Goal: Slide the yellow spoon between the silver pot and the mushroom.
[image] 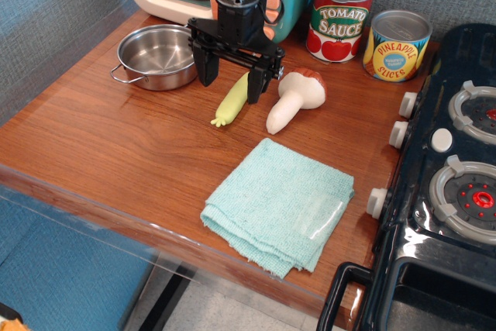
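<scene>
A: Is the slide done?

B: It appears so — between the silver pot (158, 55) and the mushroom (295, 98), the yellow spoon (232, 99) is seen lying on the table.

A: And the gripper (231, 77)?

B: Spread wide above the spoon, nothing grasped — only withdrawal is judged left.

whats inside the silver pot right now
The silver pot shows only its bare shiny bottom; nothing lies in it. The yellow spoon is outside, on the table beside the mushroom.

The yellow spoon (232, 100) fills the narrow gap between silver pot (159, 56) and mushroom (296, 98).
</scene>
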